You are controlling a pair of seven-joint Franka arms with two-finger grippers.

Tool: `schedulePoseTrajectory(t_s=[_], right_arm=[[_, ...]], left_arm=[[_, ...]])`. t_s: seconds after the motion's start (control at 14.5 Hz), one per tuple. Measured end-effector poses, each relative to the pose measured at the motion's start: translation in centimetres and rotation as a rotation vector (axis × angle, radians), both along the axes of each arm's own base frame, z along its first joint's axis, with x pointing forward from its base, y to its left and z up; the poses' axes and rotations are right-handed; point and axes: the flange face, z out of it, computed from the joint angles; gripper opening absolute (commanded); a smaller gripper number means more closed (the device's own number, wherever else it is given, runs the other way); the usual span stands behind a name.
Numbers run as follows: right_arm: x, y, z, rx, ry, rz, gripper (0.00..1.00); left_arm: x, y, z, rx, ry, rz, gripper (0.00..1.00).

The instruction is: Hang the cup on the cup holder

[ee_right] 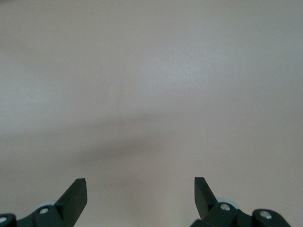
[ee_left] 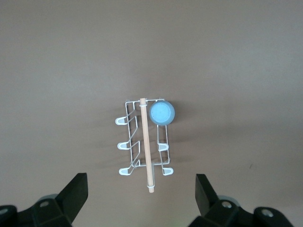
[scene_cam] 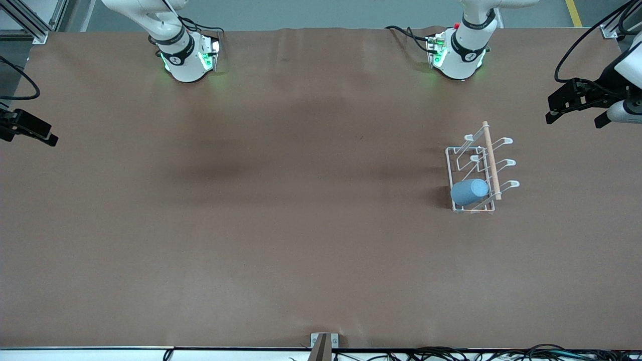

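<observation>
Front view: cup (scene_cam: pixel 469 191) hangs on cup holder (scene_cam: pixel 480 170).

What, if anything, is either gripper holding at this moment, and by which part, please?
Nothing is held. The left gripper and right gripper are both open and empty; the cup hangs on the cup holder.

Even, soft overhead light falls on the brown worktop (scene_cam: pixel 281 240), with broad faint dark bands across its middle. The cup holder (scene_cam: pixel 479 173) throws a small shadow toward the right arm's end. The right wrist view looks pale and washed out, slightly hazy.
</observation>
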Motion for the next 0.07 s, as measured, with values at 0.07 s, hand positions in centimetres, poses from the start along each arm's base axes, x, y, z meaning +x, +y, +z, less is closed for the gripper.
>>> schedulePoseTrajectory(t_s=[0.07], right_arm=[[-0.01,-0.09,0.00,0.000,0.000,-0.002,1.00]], left_arm=[[0.01,0.00,-0.04,0.000,0.002,0.000,1.00]])
